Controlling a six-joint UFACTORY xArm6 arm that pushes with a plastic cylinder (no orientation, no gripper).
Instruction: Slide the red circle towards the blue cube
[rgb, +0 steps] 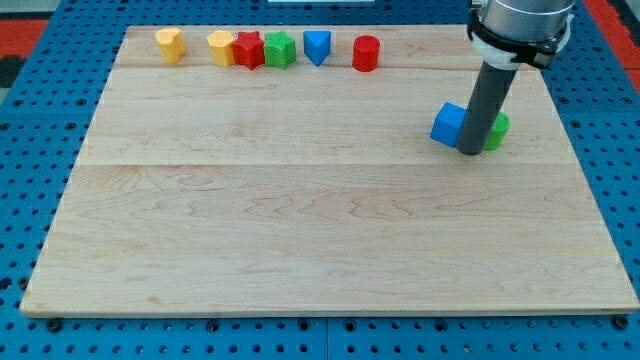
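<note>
The red circle (366, 53) stands near the far edge of the wooden board (300, 230), right of centre, at the right end of a row of blocks. Well apart from it, nearer and to the right, sits the blue cube (448, 124). My tip (470, 152) rests on the board just at the cube's right side, with a green block (496, 130) partly hidden behind the rod, so its shape cannot be told. There is no claw here, only the dark rod, and it holds nothing. Left of the red circle along the far edge come a blue triangle (317, 46), a green star (280, 49) touching a red star (248, 49), then a yellow block (220, 46) against that, and another yellow block (170, 44) standing alone.
</note>
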